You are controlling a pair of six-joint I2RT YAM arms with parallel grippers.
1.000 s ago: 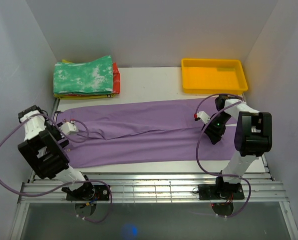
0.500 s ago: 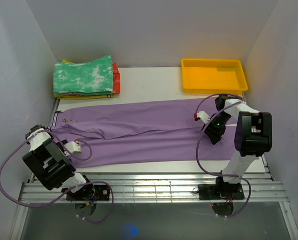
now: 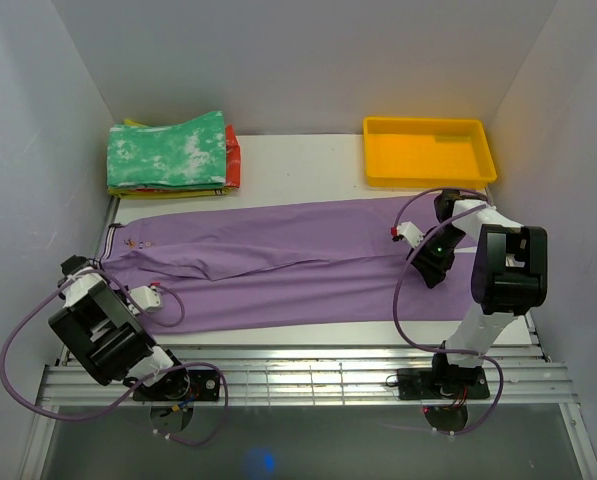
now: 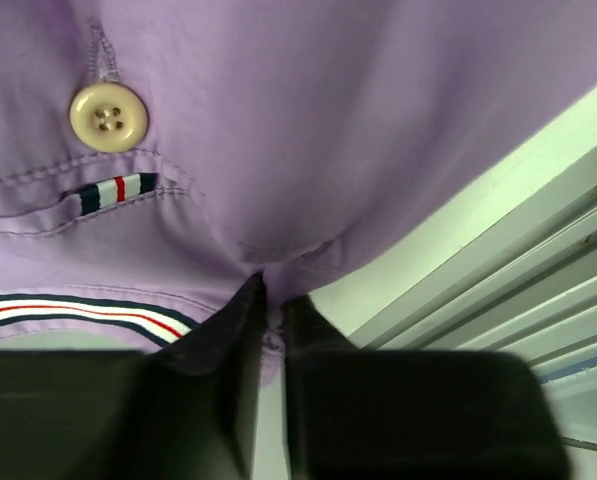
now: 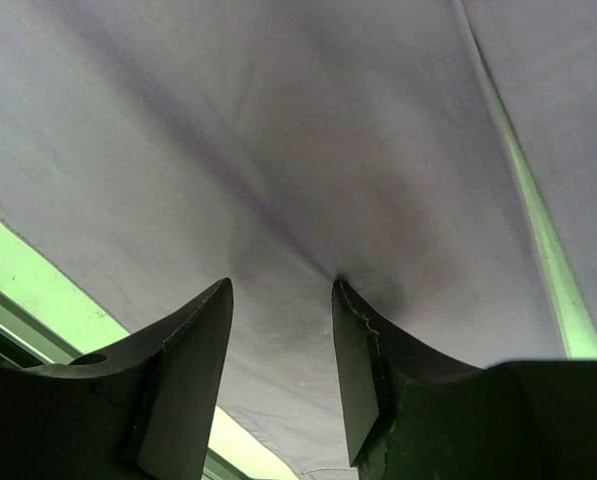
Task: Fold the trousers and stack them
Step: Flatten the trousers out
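Observation:
The lilac trousers (image 3: 278,270) lie flat across the table, waistband at the left and leg ends at the right. My left gripper (image 3: 130,292) is at the near left corner of the trousers. In the left wrist view it (image 4: 273,310) is shut on a pinch of purple cloth at the hem, beside the striped waistband (image 4: 78,312) and a cream button (image 4: 108,117). My right gripper (image 3: 431,268) is down on the legs near the right end. In the right wrist view its fingers (image 5: 281,290) stand apart, open, with their tips pressing on the cloth (image 5: 298,150).
A stack of folded garments (image 3: 168,152), green-and-white on top, sits at the back left. A yellow tray (image 3: 373,150) is at the back right. A slatted metal rail (image 3: 308,365) runs along the near edge. Walls close in on both sides.
My left gripper has moved from the waistband's middle toward the near left corner and shut on the cloth there. The right gripper has barely shifted.

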